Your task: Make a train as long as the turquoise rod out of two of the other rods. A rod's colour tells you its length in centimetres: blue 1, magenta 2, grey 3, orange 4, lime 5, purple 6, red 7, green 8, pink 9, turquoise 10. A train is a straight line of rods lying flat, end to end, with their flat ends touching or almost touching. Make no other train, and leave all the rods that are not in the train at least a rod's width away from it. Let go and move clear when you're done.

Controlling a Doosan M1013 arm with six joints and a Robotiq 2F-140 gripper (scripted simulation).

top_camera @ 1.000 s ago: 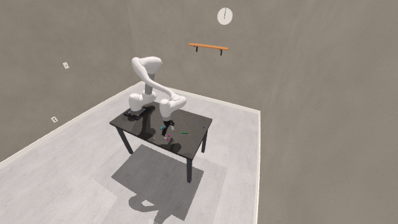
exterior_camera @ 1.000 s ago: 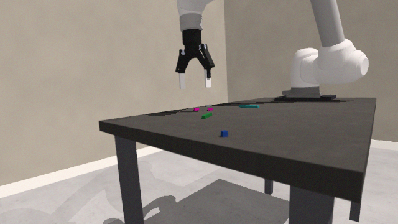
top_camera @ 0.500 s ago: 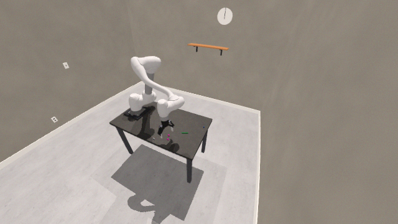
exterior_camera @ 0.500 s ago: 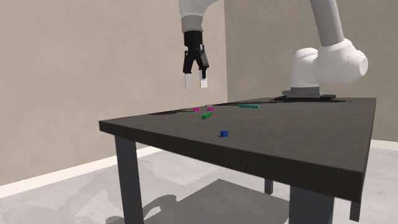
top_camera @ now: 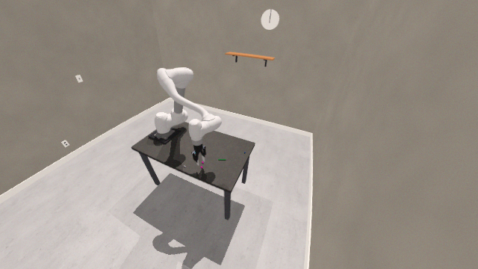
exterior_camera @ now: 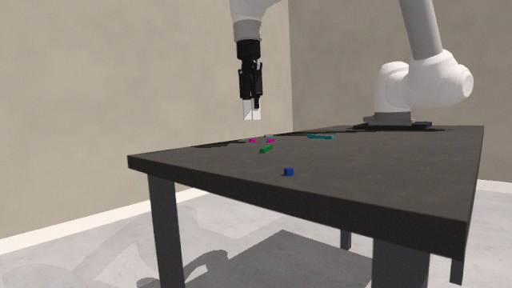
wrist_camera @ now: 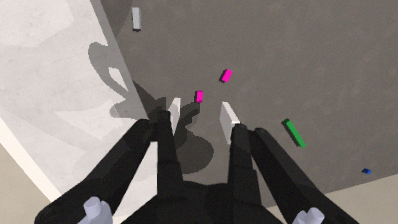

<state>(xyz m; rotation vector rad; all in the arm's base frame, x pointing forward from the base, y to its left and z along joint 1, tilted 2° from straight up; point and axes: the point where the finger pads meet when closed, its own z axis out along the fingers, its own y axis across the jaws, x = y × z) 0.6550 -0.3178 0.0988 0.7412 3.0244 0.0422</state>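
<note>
Beige walls enclose the dark table (top_camera: 224, 142) (exterior_camera: 360, 160) (wrist_camera: 300, 55). Gripper (top_camera: 199, 163) (exterior_camera: 252, 119) (wrist_camera: 200, 108) hangs above it, part-open, empty. Green rod (top_camera: 222, 160) (exterior_camera: 266, 149) (wrist_camera: 295, 133) lies at four o'clock of the fingers in the wrist view. Likely step: centre on one magenta rod (top_camera: 202, 167) (exterior_camera: 253, 140) (wrist_camera: 199, 96), align fingers with its sides, descend vertically.

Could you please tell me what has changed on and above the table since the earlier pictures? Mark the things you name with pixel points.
The hand (top_camera: 199, 163) (exterior_camera: 252, 119) (wrist_camera: 200, 108) has turned, and its fingers have drawn closer together, though a gap remains. It has taken hold of nothing and let go of nothing. The two magenta rods, green rod (top_camera: 222, 160) (exterior_camera: 266, 149) (wrist_camera: 295, 133), blue rod (top_camera: 245, 152) (exterior_camera: 288, 171) (wrist_camera: 367, 171) and turquoise rod (exterior_camera: 320, 137) look unmoved.
</note>
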